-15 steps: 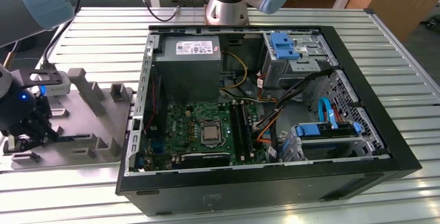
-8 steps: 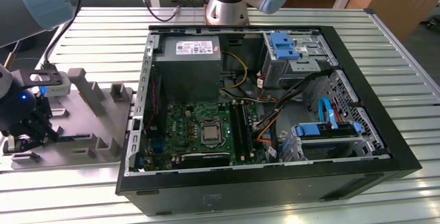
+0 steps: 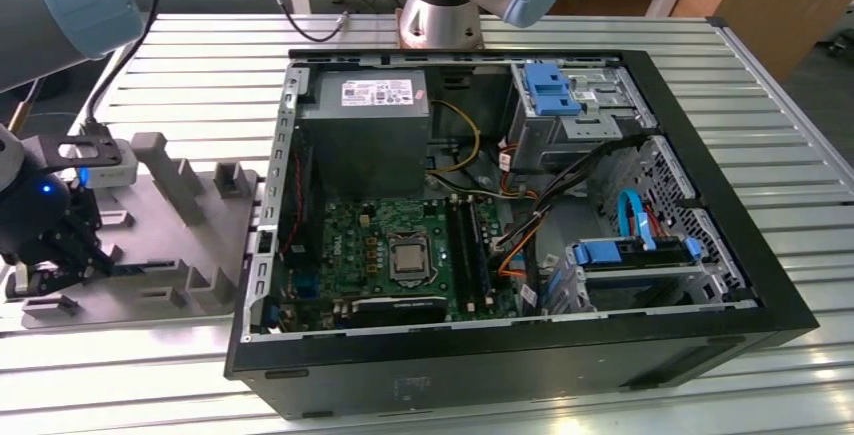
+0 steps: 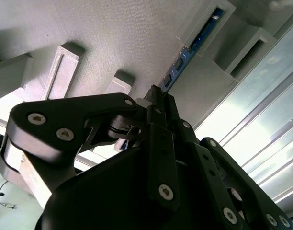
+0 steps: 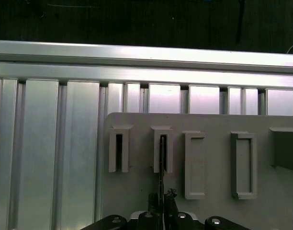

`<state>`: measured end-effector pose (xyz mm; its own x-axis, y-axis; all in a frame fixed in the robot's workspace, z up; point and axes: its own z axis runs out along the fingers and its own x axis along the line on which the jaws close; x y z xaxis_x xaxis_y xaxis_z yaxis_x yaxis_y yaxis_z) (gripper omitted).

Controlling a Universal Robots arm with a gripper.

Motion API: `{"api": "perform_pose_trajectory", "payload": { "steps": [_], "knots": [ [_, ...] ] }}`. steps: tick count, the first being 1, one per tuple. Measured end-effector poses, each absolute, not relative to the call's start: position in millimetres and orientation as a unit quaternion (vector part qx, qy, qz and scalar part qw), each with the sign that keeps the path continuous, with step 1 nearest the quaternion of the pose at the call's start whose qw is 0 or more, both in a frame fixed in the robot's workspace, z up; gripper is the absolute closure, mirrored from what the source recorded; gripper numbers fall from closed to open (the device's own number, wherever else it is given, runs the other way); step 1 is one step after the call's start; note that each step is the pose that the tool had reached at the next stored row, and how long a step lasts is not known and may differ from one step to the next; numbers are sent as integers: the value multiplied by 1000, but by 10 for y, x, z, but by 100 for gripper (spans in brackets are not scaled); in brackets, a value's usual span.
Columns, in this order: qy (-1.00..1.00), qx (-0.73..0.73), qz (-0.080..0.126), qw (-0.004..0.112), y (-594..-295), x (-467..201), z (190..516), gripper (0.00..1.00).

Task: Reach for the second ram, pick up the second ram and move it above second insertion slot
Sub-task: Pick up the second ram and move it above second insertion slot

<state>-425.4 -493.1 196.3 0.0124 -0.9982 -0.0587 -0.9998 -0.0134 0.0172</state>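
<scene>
— Risk with the second ram [image 4: 184, 61], as things stand?

— The stick stands on edge in a slotted bracket of the grey holder [image 5: 213, 143]. The gripper [image 4: 156, 98] looks pinched together on the stick's upper edge. How far along the board the grip falls is hidden by the fingers. If it is off-centre, a lift could tilt the board, jam it against the bracket walls, or let it twist in the pads.

— And room to move?

— Above the holder is open. Neighbouring brackets stand just beside the stick, so sideways drift is tight. The open computer case [image 3: 534, 365] has a wall between the holder and the motherboard's memory slots [image 3: 463, 243], and cables lie near those slots. A low carry could catch either.
</scene>
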Motion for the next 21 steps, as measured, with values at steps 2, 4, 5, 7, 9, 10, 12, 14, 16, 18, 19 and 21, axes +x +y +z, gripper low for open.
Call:
{"api": "perform_pose_trajectory", "payload": {
  "steps": [2, 4, 5, 7, 9, 10, 12, 14, 16, 18, 19, 21],
  "knots": [
    [702, -711, 27, 15, -4931, -4255, 1963, 81],
    [702, -711, 27, 15, -4931, -4255, 1963, 81],
    [702, -711, 27, 15, -4931, -4255, 1963, 81],
    [703, -711, 27, 15, -4931, -4255, 1962, 81],
    [703, -711, 27, 15, -4931, -4255, 1963, 81],
    [703, -711, 27, 14, -4931, -4254, 1963, 82],
    [703, -711, 27, 14, -4931, -4255, 1963, 87],
    [703, -711, 27, 14, -4931, -4255, 1963, 87],
    [703, -711, 27, 15, -4931, -4255, 1963, 87],
    [703, -711, 27, 15, -4931, -4254, 1963, 87],
    [703, -711, 27, 15, -4931, -4255, 1963, 87],
    [703, -710, 27, 15, -4931, -4255, 1963, 87]
  ]
}}
